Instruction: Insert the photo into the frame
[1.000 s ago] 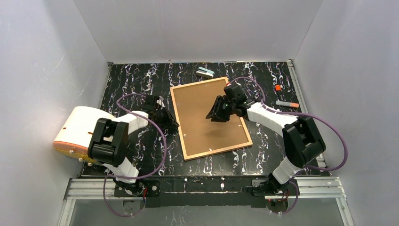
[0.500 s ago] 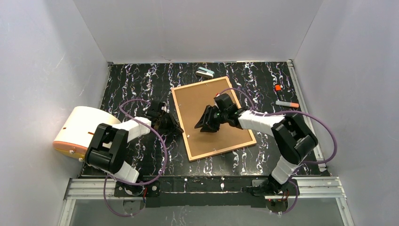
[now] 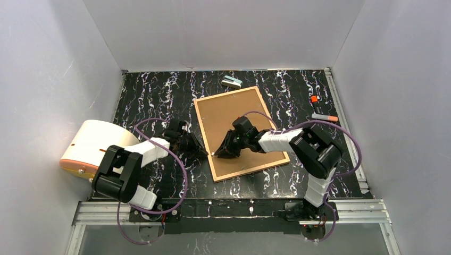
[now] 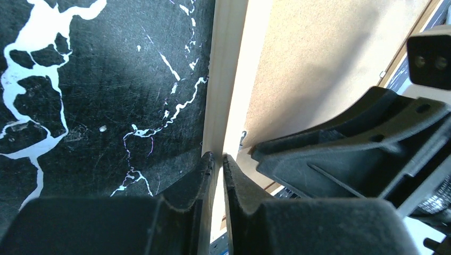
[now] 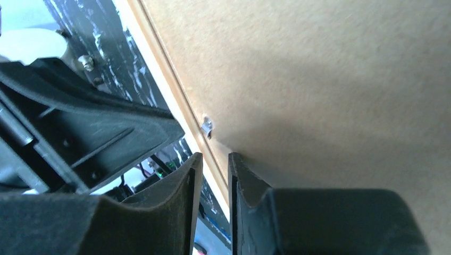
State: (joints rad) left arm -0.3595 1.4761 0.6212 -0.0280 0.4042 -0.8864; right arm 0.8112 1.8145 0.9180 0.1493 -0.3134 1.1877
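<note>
The frame lies flat and face down in the middle of the dark table, with a brown backing board filling it. The photo cannot be seen. The frame looks stiff and light, but its front could crack, so the wood rim seems the best place to hold. The left claw is almost shut, with its tips at the rim at 8 o'clock. I cannot tell if it pinches. The right claw is open a crack and empty, just beside a tiny metal tab.
</note>
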